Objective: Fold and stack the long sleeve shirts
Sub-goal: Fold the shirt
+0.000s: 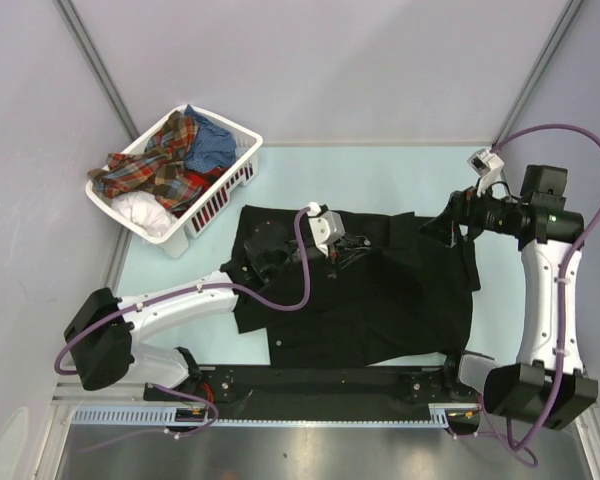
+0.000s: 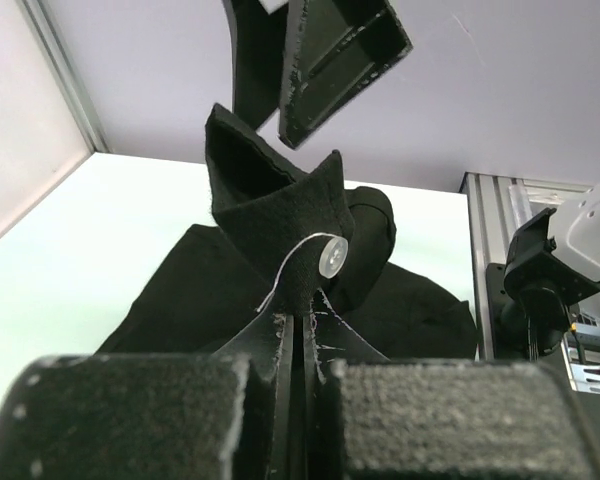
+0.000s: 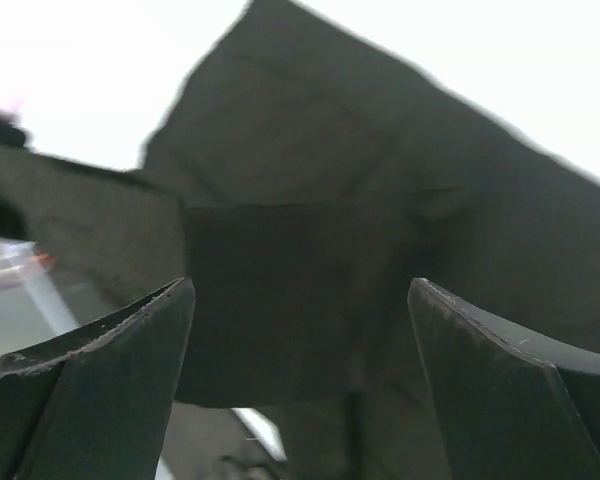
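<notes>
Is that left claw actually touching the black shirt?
Touching. The left wrist view shows the left gripper shut on a raised fold of the black shirt, just below a clear button.

Top camera: high behind the arm bases (image 1: 185,375), looking down over the whole table (image 1: 280,170). Wrist cameras: each close behind its fingers (image 2: 265,355) (image 3: 90,400), facing the shirt (image 1: 380,300); all three views share it.
</notes>
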`<state>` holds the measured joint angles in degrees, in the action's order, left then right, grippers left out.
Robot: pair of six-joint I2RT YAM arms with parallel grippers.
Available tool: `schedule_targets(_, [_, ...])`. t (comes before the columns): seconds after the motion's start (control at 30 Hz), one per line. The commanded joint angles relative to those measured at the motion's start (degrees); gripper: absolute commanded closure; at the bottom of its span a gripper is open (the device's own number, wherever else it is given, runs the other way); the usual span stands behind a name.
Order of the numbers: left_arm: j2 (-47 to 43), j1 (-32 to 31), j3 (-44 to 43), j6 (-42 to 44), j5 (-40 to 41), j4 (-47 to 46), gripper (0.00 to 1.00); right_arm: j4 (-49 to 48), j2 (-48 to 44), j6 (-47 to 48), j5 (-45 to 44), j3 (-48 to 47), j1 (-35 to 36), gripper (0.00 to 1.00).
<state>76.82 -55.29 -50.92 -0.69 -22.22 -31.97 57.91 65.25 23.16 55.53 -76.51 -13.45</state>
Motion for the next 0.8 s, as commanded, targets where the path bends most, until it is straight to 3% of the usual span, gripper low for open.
schedule_targets(0.0, [-2.3, 0.7, 1.1, -1.8, -1.4, -4.2, 1.00, 1.6, -0.3, -0.1, 16.5, 1.0, 0.7, 0.07])
schedule_targets(0.27, [-2.1, 1.2, 2.2, -1.5, -1.9, -5.3, 1.00, -12.0, -5.1, -10.1, 11.9, 7.9, 10.1, 0.08])
schedule_targets(0.37, [-2.2, 1.2, 2.7, -1.1, -2.5, -5.7, 1.00, -16.8, -5.0, -13.2, 8.7, 9.3, 13.3, 0.27])
schedule_targets(0.47, [-3.1, 1.2, 3.0, 0.3, -2.4, -4.7, 0.98, -15.9, -3.9, -11.2, 8.3, 7.1, 15.6, 0.72])
schedule_targets(0.5, [-3.5, 1.2, 3.2, 0.5, -2.4, -3.5, 0.96, -14.1, -3.5, -9.6, 7.9, 5.9, 15.6, 1.00])
schedule_targets(0.6, [-6.1, 2.3, 4.2, 3.4, -3.3, 0.7, 0.77, -6.2, -3.6, -2.6, 7.2, 2.6, 14.9, 1.00])
schedule_targets(0.63, [-7.2, 2.8, 4.4, 5.1, -4.1, 2.5, 0.51, -2.1, -4.1, -0.7, 7.0, 1.7, 14.9, 1.00])
schedule_targets(0.67, [-8.1, 3.3, 4.7, 6.2, -4.8, 4.4, 0.38, 0.2, -5.0, 2.0, 6.3, 0.4, 15.1, 1.00])
schedule_targets(0.7, [-10.5, 4.0, 4.7, 8.0, -5.2, 8.8, 0.27, 2.2, -5.6, 5.9, 5.5, -0.2, 15.6, 1.00])
schedule_targets(0.77, [-13.0, 4.1, 4.0, 14.4, -5.3, 12.8, 0.17, 6.4, -6.9, 9.0, 3.1, -0.6, 17.4, 1.00])
